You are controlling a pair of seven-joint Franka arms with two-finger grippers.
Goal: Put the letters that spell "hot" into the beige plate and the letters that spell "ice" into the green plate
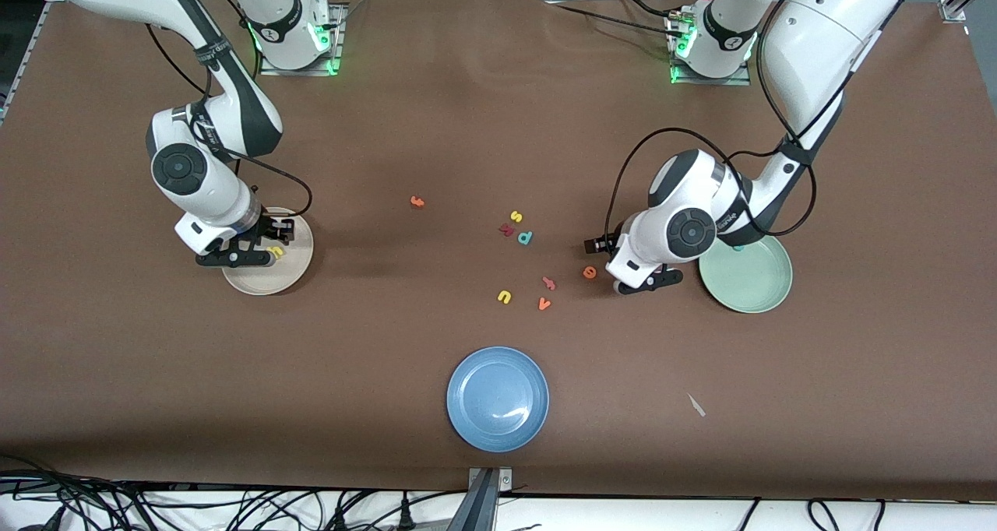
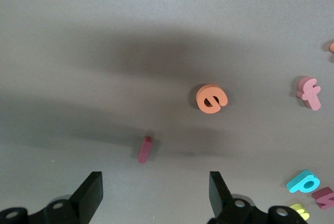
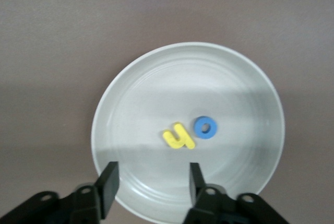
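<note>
Right gripper (image 1: 261, 252) over beige plate (image 1: 292, 276), fingers (image 3: 108, 185) apart, nothing between them. In plate: yellow h (image 3: 179, 137) and blue o (image 3: 205, 127), side by side. Orange t (image 1: 417, 201) alone on surface (image 1: 467, 126), toward middle. Cluster of spare letters near centre. Blue plate (image 1: 498, 399) nearest front camera. Orange e (image 1: 590, 272) and dark red i (image 2: 145, 149) lie on surface under left gripper (image 1: 650, 282), fingers (image 2: 92, 188) wide apart, holding nothing. Green plate (image 1: 752, 278) beside it; teal letter (image 1: 737, 247) at its rim, mostly hidden by arm.
</note>
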